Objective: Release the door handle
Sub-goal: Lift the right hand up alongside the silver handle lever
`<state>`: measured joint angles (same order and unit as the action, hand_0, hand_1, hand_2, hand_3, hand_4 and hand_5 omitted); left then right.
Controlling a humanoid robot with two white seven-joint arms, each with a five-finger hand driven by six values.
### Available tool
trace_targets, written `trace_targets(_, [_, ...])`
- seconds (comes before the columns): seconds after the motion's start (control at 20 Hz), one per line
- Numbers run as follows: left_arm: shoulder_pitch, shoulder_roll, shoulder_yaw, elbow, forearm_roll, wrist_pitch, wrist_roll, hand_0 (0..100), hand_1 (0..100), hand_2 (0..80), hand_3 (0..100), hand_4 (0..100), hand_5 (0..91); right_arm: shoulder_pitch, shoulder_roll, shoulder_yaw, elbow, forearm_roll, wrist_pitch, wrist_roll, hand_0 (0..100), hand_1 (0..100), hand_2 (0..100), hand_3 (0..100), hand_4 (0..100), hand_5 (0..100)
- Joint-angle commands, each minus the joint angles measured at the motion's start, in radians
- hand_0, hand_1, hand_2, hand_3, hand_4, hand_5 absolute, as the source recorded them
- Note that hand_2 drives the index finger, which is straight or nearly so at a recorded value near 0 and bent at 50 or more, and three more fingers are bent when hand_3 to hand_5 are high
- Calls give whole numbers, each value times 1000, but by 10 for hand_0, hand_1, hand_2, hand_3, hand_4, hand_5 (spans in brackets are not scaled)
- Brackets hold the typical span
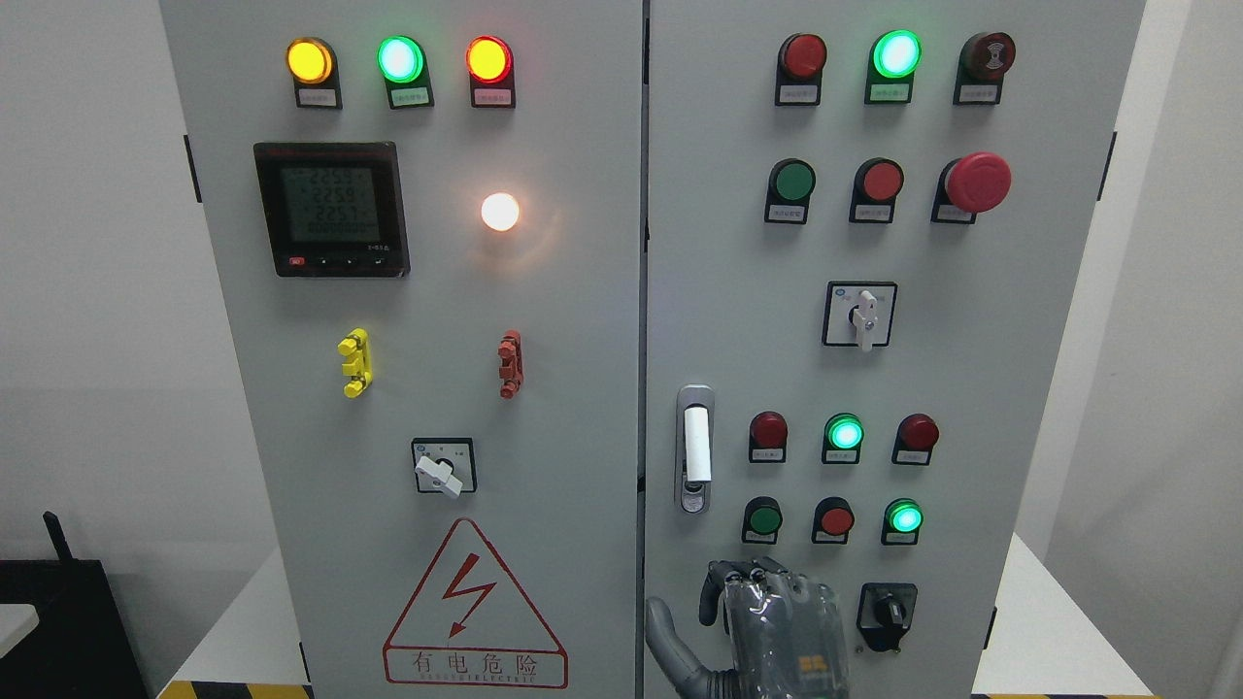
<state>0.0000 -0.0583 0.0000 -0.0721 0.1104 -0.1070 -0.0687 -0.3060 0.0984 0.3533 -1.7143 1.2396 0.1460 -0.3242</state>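
A white tabletop (1049, 641) with yellow-and-black striped tape (233, 689) along its front edge carries the grey cabinet (583, 408), which stands upright on it.

You had plain pale walls (87, 291) on both sides, evenly lit and bare. A white tabletop (1054, 641) ran across the bottom, edged with a yellow-and-black hazard stripe (233, 689) at lower left. A dark black object (58, 621) sat in the lower left corner.
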Motion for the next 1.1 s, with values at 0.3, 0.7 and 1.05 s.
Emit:
trace_targets(0.3, [-2, 0, -12, 0, 0, 0, 0, 120, 389, 0, 0, 0, 0, -99, 3, -16, -4, 11, -8, -33, 211, 656, 826, 985, 881, 970])
trace_targets(0.7, [-2, 0, -12, 0, 0, 0, 0, 120, 389, 0, 0, 0, 0, -142, 3, -22, 44, 4, -6, -27, 218, 663, 814, 978, 882, 971])
trace_targets(1.05, [-2, 0, -12, 0, 0, 0, 0, 120, 389, 0, 0, 0, 0, -168, 4, -37, 70, 1, -9, -29, 231, 623, 809, 976, 878, 973])
